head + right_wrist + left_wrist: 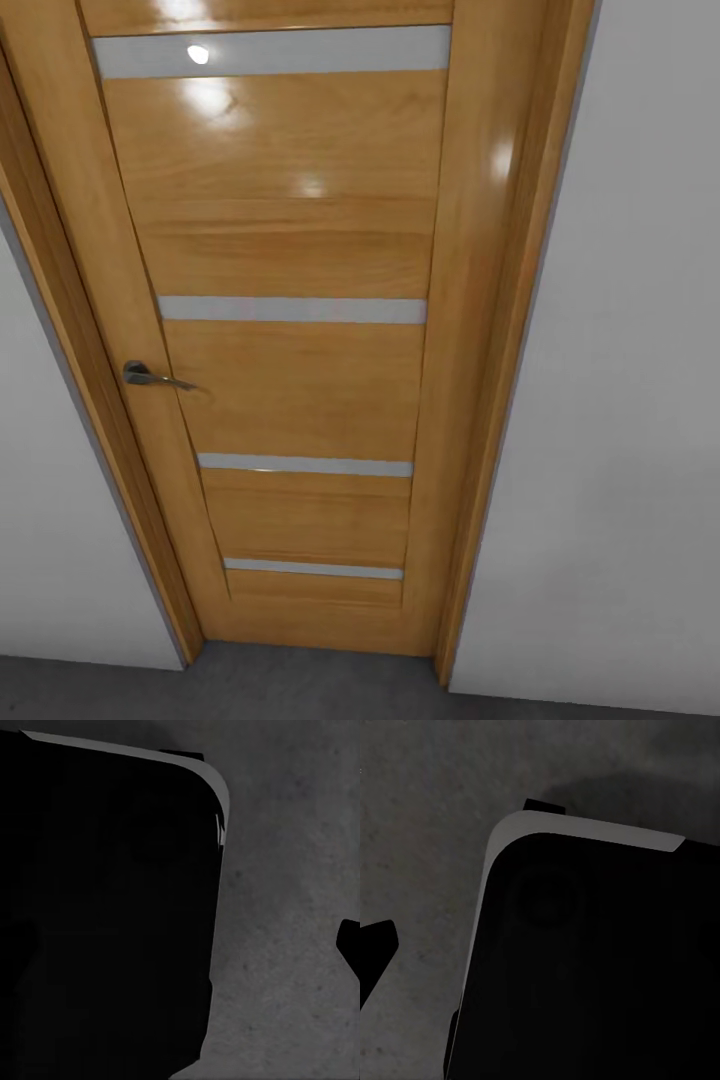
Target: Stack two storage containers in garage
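You have neither storage container in front of you here, so you cannot place them from this spot; the rough dark grey floor along the six o'clock edge of the head view is the only task thing present. When you reach the bins, expect thin plastic walls, light but flexible, likely to bow if squeezed in the middle, so take each by its rim near a corner or clamp opposite long sides with both arms. Filling twelve o'clock through the centre stands a closed wooden door with pale horizontal strips, its metal lever handle at nine o'clock, pale grey wall at three o'clock. Both wrist views look down on concrete past a dark robot body. A black tip juts in, but you cannot tell either claw's opening or any hold
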You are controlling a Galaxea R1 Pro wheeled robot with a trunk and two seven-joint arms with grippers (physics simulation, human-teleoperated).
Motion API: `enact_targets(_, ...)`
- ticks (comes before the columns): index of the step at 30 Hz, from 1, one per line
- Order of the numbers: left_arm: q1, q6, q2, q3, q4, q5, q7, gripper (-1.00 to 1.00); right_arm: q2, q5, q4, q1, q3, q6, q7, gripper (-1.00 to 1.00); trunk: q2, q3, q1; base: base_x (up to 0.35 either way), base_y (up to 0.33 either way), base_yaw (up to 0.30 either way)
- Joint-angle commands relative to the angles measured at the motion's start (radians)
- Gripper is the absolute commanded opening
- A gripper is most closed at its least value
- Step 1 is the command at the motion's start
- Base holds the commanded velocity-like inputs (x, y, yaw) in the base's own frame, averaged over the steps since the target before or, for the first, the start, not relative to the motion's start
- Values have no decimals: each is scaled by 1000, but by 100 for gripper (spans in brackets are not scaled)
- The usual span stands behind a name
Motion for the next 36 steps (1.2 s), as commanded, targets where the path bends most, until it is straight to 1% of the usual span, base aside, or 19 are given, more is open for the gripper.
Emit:
enact_targets(1,0,-2,0,0,-1,4,1,100,0,7,1,0,0,-4,2,100,0,-1,0,0,0,0)
enact_targets(7,0,-2,1,1,-1,4,1,100,-1,7,0,0,-1,-5,4,100,0,-1,0,0,0,0)
enact_targets(9,0,-2,0,0,-1,4,1,100,0,6,0,0,-1,-6,-6,100,0,-1,0,101,80,0)
enact_targets(36,0,-2,0,0,-1,4,1,100,0,4,0,0,-1,-7,-11,100,0,-1,0,190,181,0)
